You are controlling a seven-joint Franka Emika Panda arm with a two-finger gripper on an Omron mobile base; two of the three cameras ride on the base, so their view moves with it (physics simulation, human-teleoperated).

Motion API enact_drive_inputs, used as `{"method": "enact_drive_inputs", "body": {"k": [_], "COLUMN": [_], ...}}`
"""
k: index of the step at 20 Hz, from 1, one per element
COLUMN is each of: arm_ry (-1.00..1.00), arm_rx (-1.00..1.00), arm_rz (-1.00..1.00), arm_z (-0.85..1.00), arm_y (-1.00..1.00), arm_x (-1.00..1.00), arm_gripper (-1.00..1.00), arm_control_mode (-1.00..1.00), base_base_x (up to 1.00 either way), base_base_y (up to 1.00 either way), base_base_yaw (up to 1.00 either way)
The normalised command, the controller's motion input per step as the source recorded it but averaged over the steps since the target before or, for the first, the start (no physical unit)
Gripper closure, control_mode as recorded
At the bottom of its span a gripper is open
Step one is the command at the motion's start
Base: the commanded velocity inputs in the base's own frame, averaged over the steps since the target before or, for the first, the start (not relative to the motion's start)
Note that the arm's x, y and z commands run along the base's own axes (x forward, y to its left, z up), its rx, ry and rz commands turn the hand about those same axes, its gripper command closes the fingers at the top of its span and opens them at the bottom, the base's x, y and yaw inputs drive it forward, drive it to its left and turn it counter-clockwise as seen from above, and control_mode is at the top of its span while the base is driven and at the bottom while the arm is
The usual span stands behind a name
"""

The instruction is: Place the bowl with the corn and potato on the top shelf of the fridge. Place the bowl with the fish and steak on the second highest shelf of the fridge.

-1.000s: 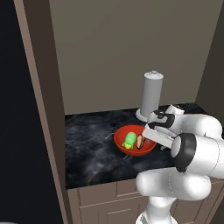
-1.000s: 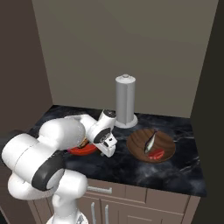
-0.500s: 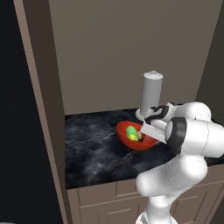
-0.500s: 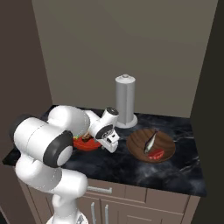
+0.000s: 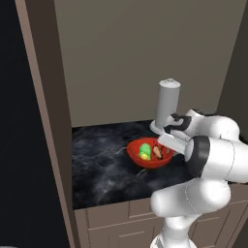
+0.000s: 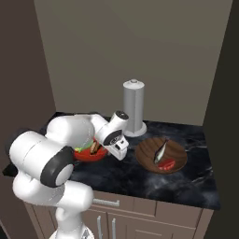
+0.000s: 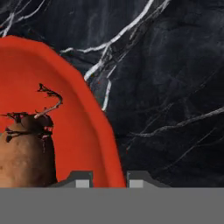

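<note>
The red bowl (image 5: pixel 150 160) holds the light-green corn (image 5: pixel 144 150) and the brown potato (image 5: pixel 157 152), and sits just above the black marble counter (image 5: pixel 101 164). My gripper (image 5: pixel 168 145) is shut on the bowl's right rim. In the hand view the red rim (image 7: pixel 98 127) passes between my fingertips (image 7: pixel 83 179), with the potato (image 7: pixel 26 153) inside at the lower left. In the right base view my gripper (image 6: pixel 100 148) meets the red bowl (image 6: pixel 86 155). A brown bowl (image 6: pixel 175 151) to the right carries the fish (image 6: pixel 161 149) and the steak (image 6: pixel 167 164). The fridge's shelves are out of view.
A tall grey cylinder (image 5: pixel 167 106) stands on a round base at the back of the counter, right behind my hand. A tall brown side panel (image 5: pixel 48 126) bounds the counter on the left, with darkness beyond it. Cabinet fronts (image 6: pixel 149 219) run below the counter's edge.
My arm has swung its elbow up and back while keeping its hold on the rim. The red bowl has risen slightly off the counter and tilted a little.
</note>
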Motion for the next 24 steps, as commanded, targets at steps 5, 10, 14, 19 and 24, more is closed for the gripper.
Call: {"method": "enact_drive_inputs", "body": {"k": [5, 10, 14, 19, 24], "arm_ry": [-0.24, -0.2, -0.14, -0.02, 0.0], "arm_rx": [-0.16, -0.2, -0.04, 0.18, 0.29], "arm_rz": [-0.07, -0.05, -0.05, -0.12, -0.14], "arm_z": [0.95, 1.0, 1.0, 1.0, 0.85], "arm_y": [0.2, 0.27, 0.1, 0.0, 0.0], "arm_x": [-0.75, -0.74, -0.85, -0.82, -0.62], "arm_gripper": [1.0, 1.0, 1.0, 1.0, 1.0], "arm_control_mode": [-1.0, -1.0, -1.0, -1.0, -1.0], "base_base_x": [0.0, 0.0, 0.0, 0.0, 0.0], "base_base_y": [0.0, 0.0, 0.0, 0.0, 0.0], "base_base_yaw": [0.0, 0.0, 0.0, 0.0, 0.0]}}
